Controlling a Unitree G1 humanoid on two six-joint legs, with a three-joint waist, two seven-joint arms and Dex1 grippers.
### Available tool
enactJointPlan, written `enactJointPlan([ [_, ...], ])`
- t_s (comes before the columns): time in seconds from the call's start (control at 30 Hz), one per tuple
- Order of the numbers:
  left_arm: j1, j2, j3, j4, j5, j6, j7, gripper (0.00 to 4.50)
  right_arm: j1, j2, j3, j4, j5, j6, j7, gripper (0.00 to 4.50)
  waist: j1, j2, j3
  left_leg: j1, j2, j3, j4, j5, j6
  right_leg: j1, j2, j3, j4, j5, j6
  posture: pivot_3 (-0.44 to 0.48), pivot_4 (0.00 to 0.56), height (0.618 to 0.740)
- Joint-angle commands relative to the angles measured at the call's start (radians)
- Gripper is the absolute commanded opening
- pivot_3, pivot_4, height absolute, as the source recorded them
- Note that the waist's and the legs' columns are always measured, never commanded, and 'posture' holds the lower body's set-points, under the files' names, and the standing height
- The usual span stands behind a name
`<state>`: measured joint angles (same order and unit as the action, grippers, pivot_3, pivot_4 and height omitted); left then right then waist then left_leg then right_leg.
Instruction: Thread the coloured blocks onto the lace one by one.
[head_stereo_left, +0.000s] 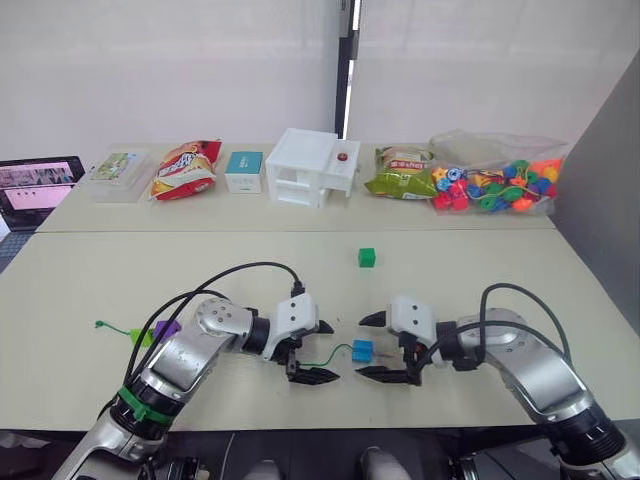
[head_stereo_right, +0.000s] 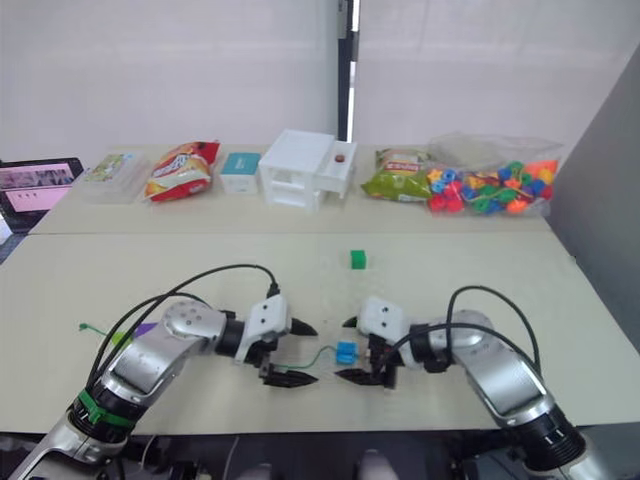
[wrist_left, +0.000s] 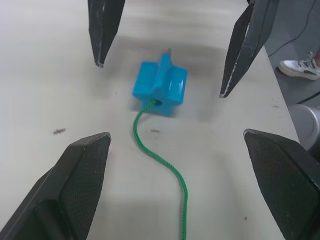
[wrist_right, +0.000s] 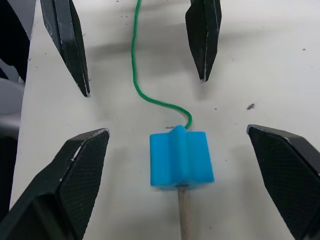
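Near the front edge of the surface (head_stereo_left: 80, 290) I have the left tool (head_stereo_left: 314, 352) and right tool (head_stereo_left: 380, 347) facing each other, both spread wide and gripping nothing. Between them lies the blue block (head_stereo_left: 362, 350), already on the green lace (wrist_left: 159, 165), the greyish tip (wrist_right: 183, 212) poking out toward the right tool. Further back, mid-surface, sits the dark green block (head_stereo_left: 367, 257)

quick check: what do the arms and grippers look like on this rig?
Silver-grey metal arms with white wrist housings. Left gripper and right gripper each have two black pointed fingers with textured pads. Thick black cables loop over both forearms; a green band wraps the left arm.
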<state>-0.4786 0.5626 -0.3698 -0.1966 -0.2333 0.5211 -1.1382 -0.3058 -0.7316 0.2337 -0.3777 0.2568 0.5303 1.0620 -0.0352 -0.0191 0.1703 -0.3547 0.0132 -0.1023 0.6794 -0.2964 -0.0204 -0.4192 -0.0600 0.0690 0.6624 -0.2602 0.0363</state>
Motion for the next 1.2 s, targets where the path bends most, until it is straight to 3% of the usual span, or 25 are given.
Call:
enactJointPlan([
  [0.03,-0.042,-0.035,-0.026,0.020,0.010,-0.042,-0.007,4.48,0.029,-0.033,-0.059,-0.053,0.032,0.007,-0.001,4.48,0.000,0.000,0.000,0.000,0.000,0.000,0.000,0.000,0.000,0.000,0.000,0.000,0.000,0.000,0.000,0.000,0.150,0.740],
  [0.5,-0.137,-0.163,-0.149,0.268,0.162,-0.245,-0.002,4.48,0.104,-0.063,-0.085,-0.023,0.001,-0.047,-0.023,4.48,-0.001,0.000,0.000,0.000,0.000,0.001,0.000,0.000,0.000,0.000,0.000,0.000,0.000,0.000,0.000,0.000,0.150,0.740],
  [0.83,-0.124,-0.186,-0.147,0.282,0.176,-0.266,-0.008,1.38,0.110,-0.067,-0.066,-0.015,-0.018,-0.049,-0.034,4.50,0.000,0.000,0.000,0.000,0.000,0.001,0.000,0.000,0.000,0.000,0.000,0.000,0.000,0.000,0.000,0.000,0.150,0.740],
  [1.07,-0.119,-0.173,-0.134,0.262,0.161,-0.259,-0.023,1.38,0.077,-0.041,-0.008,0.079,-0.075,-0.104,-0.041,4.50,-0.003,0.000,0.000,0.000,0.000,0.001,0.000,0.000,0.000,0.000,0.000,0.000,0.000,0.000,0.000,0.000,0.150,0.740],
  [1.2,-0.120,-0.174,-0.131,0.259,0.158,-0.255,-0.023,1.38,0.075,-0.035,0.006,0.125,-0.094,-0.147,-0.034,3.29,-0.002,0.000,0.000,0.000,0.000,0.001,0.000,0.000,0.000,0.000,0.000,0.000,0.000,0.000,0.000,0.000,0.150,0.740],
])
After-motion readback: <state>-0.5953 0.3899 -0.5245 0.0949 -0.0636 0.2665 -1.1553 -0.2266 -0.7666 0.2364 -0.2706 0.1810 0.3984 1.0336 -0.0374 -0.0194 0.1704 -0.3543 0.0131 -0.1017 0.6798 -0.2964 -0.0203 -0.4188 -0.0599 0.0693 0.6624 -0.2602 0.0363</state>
